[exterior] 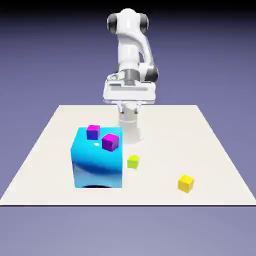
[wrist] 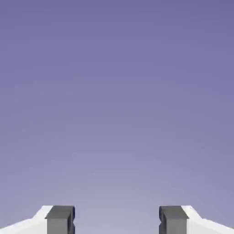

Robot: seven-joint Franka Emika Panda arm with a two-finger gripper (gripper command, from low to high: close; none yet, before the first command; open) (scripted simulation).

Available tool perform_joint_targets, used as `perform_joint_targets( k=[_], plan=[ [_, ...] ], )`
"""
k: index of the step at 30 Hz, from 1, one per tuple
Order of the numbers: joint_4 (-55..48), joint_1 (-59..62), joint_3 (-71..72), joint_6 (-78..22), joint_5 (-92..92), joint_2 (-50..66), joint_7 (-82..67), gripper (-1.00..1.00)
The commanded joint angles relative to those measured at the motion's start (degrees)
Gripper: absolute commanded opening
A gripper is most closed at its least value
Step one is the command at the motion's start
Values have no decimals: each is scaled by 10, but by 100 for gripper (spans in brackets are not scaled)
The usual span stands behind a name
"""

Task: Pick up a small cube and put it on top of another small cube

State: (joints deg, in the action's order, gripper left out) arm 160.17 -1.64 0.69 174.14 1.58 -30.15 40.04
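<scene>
The small golden-yellow cube (exterior: 185, 183) lies on the table near the front, toward the exterior view's right. A lime yellow-green small cube (exterior: 132, 161) rests beside the big cyan block (exterior: 98, 160). My gripper (exterior: 129, 94) hangs high above the table's far edge, well away from every cube. In the hand view the gripper (wrist: 117, 220) is open. Its grey fingertips (wrist: 60, 219) stand wide apart with only the blue-violet backdrop between them, and no cube shows there.
Two small magenta-and-purple cubes (exterior: 93, 132) (exterior: 110, 141) sit on top of the big cyan block. The white table (exterior: 210, 150) stretches out to the exterior view's right of the lime cube.
</scene>
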Motion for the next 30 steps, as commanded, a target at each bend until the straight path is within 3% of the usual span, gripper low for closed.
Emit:
perform_joint_targets(
  k=[1,22,30],
  plan=[
    [-7,-8,6,1,13,21,-20,0],
    [-152,-173,125,25,289,457,-442,0],
    [-211,-151,162,100,300,596,-478,0]
  ],
)
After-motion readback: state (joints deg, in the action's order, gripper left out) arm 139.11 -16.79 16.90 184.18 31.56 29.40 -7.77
